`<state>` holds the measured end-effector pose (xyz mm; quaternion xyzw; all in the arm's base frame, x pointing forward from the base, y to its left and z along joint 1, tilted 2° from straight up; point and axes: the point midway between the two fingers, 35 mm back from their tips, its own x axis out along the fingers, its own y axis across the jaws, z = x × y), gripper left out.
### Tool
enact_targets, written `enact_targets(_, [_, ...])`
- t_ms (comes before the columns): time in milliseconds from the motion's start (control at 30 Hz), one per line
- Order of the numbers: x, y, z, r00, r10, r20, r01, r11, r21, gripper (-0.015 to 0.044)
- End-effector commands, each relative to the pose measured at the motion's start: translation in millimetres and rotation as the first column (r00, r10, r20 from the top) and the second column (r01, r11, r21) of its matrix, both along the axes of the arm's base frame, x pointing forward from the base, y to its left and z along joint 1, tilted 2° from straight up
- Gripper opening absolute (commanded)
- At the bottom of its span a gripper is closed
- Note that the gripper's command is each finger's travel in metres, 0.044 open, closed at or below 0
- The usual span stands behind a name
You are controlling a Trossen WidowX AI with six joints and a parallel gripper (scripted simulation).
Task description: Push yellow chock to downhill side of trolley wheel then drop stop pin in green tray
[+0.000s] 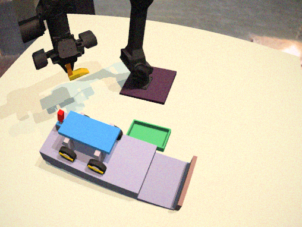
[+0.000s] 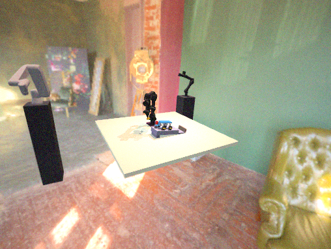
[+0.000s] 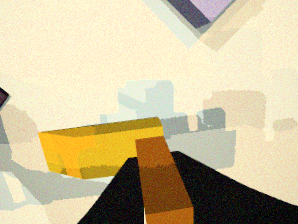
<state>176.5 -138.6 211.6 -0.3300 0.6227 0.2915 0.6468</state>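
My gripper (image 1: 69,67) (image 3: 154,163) is shut on the orange handle of the yellow chock (image 1: 79,73) (image 3: 105,150) and holds it in the air, beyond the ramp's uphill end. The chock's black base is hidden. The blue-topped trolley (image 1: 89,131) (image 2: 165,122) stands on the upper part of the ramp (image 1: 131,166) (image 3: 212,7). The red-headed stop pin (image 1: 60,116) (image 2: 156,122) stands upright at the trolley's uphill end. The green tray (image 1: 148,134) lies beside the ramp, on the side towards the arm's base; nothing lies in it.
The arm's base stands on a dark purple plate (image 1: 163,92), behind the tray in the top view. A brown end board (image 1: 187,182) closes the ramp's low end. The arm's shadows fall across the pale table (image 1: 238,119) (image 2: 176,153). An armchair and two pedestals stand off the table.
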Motion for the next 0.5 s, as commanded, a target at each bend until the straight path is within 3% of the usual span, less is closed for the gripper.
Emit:
enact_targets(0, [0.1,0.7,0.2,0.988,0.154,-0.004,-0.154,0.988,-0.003,0.0000])
enact_targets(467, [0.1,0.7,0.1,0.805,0.593,-0.027,-0.594,0.804,-0.021,0.0000])
